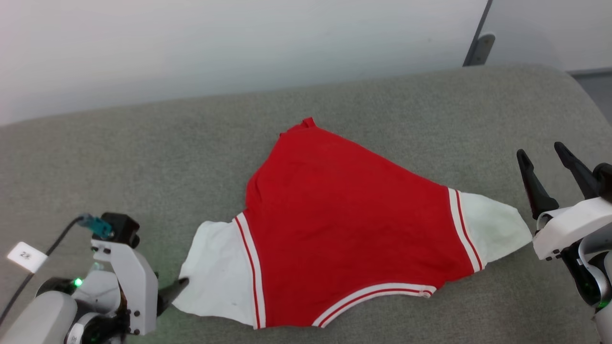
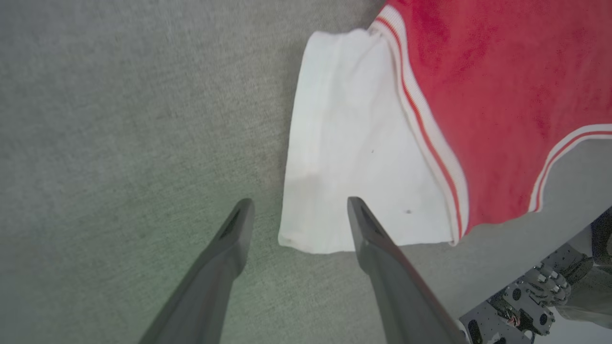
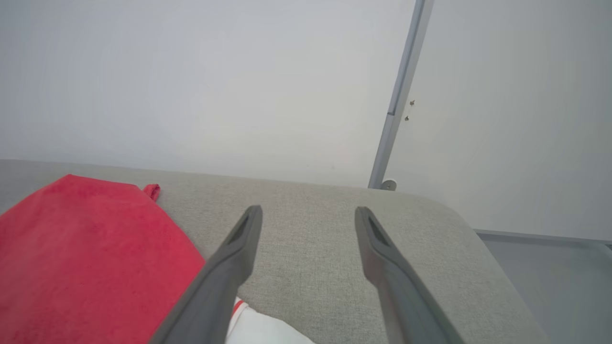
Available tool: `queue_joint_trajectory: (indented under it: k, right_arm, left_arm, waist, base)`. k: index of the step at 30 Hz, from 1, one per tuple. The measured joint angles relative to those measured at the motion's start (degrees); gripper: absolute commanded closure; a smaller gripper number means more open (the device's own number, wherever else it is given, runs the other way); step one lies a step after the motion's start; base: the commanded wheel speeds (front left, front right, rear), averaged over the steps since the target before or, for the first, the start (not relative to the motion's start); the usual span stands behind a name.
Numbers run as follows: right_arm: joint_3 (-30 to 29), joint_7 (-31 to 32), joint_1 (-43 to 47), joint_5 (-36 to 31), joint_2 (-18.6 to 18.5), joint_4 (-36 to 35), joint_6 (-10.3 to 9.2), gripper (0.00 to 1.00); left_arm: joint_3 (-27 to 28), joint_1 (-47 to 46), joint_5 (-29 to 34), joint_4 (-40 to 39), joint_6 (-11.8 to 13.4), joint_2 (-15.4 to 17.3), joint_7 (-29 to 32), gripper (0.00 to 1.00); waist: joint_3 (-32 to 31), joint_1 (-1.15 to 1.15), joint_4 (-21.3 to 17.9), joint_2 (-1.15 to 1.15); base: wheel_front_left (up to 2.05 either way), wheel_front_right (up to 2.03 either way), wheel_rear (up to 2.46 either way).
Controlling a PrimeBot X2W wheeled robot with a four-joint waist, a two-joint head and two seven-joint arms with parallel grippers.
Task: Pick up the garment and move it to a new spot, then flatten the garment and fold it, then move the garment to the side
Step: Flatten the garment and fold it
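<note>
**Garment and both grippers, three views.** The garment (image 1: 344,229) lies spread on the grey bench (image 1: 143,157), near its middle. It has a red body and two white sleeves, each joined by red-and-white striped trim. In the head view the curved neck trim (image 1: 373,292) lies at the garment's near edge. A small red fold (image 1: 308,122) stands at its far edge.

At the garment's left sleeve (image 1: 215,277) is the left gripper (image 2: 299,201), its fingers spread wide and holding nothing. The left wrist view shows what the head view hides. One finger lies over the bare bench just beside the sleeve's outer corner, and the other lies over the sleeve's near edge. Whether either finger touches the cloth cannot be told. The head view shows one dark fingertip (image 1: 178,285) at the sleeve's outer edge. It also shows a cable (image 1: 57,241) and a white tag (image 1: 26,256) on that wrist.

Just beyond the garment's right sleeve (image 1: 492,229) is the right gripper (image 1: 540,149), fingers apart and empty. The right wrist view looks across the garment's red corner and the bench towards a pale wall (image 3: 191,71) and a grey post (image 3: 397,105) behind the garment. A strip of white sleeve shows at that view's bottom edge.
</note>
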Motion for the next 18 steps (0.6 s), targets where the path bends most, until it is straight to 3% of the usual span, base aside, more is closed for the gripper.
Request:
queue_joint_trajectory:
  k: [9,18]
  right_arm:
    - [-6.50,4.63,4.00,-4.54,4.11,-8.46,0.00,0.00]
    - [-9.64,8.70,6.32,-6.54,5.48,-13.71,0.00,0.00]
  left_arm:
    - [-1.94,-3.02,0.52,8.14,-0.86,-1.04,1.32,0.00]
    - [-2.60,-5.51,-1.04,14.57,-1.74,-3.10,2.34,0.02]
  waist:
    - [3.70,0.00,-1.30,0.00]
    - [4.68,0.00,-1.68,0.00]
  base:
    - [0.00,0.00,0.00]
    - [0.00,0.00,0.00]
